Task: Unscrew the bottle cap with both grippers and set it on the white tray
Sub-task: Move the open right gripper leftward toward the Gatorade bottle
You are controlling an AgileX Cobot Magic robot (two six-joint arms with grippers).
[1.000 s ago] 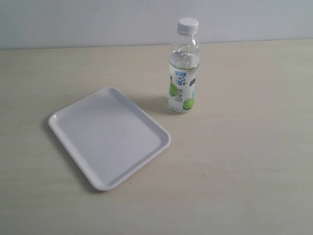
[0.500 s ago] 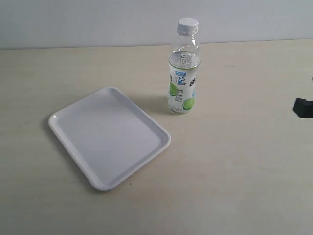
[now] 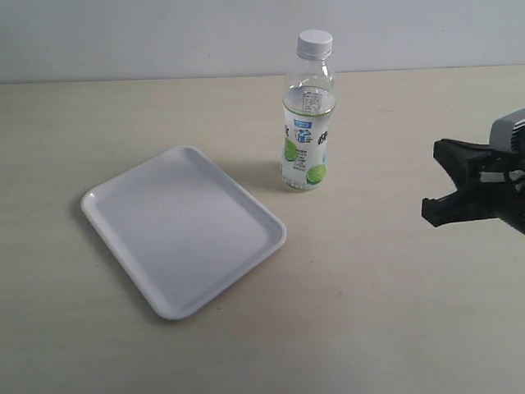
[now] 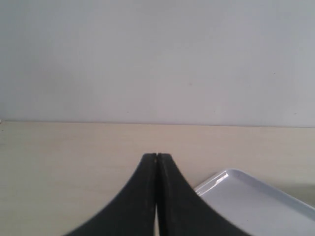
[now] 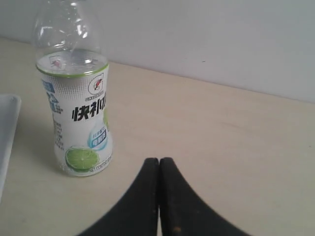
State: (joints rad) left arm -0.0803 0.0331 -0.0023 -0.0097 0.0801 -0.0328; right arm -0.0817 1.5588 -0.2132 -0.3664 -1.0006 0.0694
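Observation:
The bottle [image 3: 308, 123] stands upright on the table behind the white tray [image 3: 182, 230], with its white bottle cap [image 3: 316, 43] screwed on top. My right gripper [image 3: 447, 182] has entered at the right edge, well to the right of the bottle and apart from it. In the right wrist view its fingers are shut [image 5: 158, 160] with nothing between them; the bottle's label [image 5: 78, 113] is ahead, the cap out of frame. My left gripper [image 4: 156, 155] is shut and empty, with a tray corner [image 4: 256, 196] beside it. The exterior view does not show the left gripper.
The beige table [image 3: 385, 312] ends at a pale wall [image 3: 164, 33] just behind the bottle. A strip of the tray's edge [image 5: 7, 128] shows in the right wrist view beside the bottle.
My right gripper has come into the exterior view from the right edge and moved left toward the bottle. Bottle and tray have not moved.

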